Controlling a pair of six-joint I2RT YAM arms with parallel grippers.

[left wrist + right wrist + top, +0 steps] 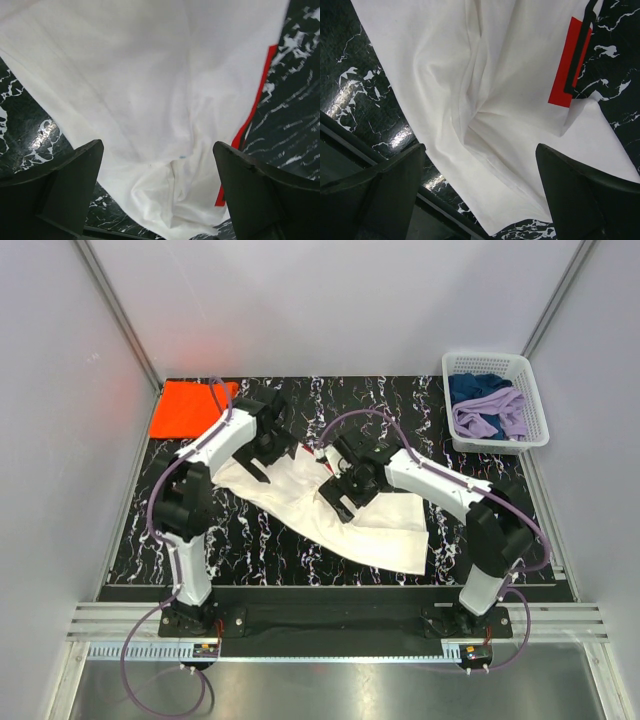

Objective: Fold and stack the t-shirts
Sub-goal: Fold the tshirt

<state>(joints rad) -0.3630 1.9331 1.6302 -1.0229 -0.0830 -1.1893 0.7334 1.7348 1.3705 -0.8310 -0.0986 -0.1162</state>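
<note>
While the white shirt (375,525) lies rumpled on the counter (250,535), left fingers (60,190) and right fingers (580,195) hover above it. Both pairs are spread.

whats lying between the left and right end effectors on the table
The white t-shirt, rumpled, fills the stretch between the open left end effector and the open right end effector. The top view shows it.

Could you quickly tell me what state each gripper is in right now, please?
Left gripper: open, holding nothing, over the white t-shirt.
Right gripper: open, holding nothing, over the same shirt.
</note>
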